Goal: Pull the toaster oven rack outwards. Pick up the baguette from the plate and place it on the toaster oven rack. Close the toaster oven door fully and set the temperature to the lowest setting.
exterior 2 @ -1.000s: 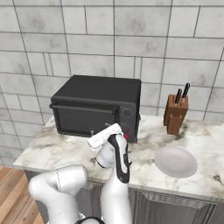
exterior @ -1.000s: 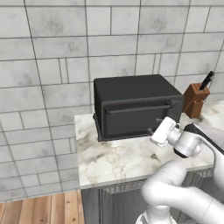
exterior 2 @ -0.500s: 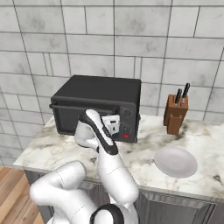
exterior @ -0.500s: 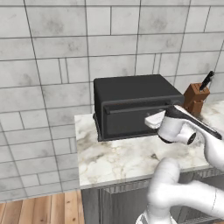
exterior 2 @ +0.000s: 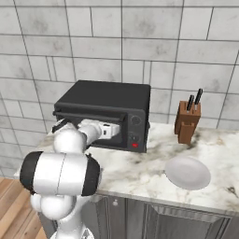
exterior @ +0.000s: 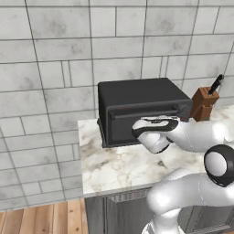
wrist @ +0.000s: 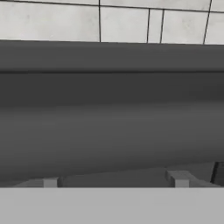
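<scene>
White plate (exterior 2: pixel 188 172) beside knife block (exterior 2: pixel 186 122)

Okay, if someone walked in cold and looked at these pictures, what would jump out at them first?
The black toaster oven against the tiled wall, door shut, with the white arm's claw right at its front under the handle bar. Next, the empty white plate on the marble counter and the wooden knife block behind it.

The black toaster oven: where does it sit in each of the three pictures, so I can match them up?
Left base view: the black boxy toaster oven stands at centre, against the tiled wall.
Right base view: it stands left of centre, with its knob strip and red light at its right end.
Hand view: its dark front spans the frame, very close.
Shared landmark in both base views: the brown wooden knife block, right of the oven.
</scene>
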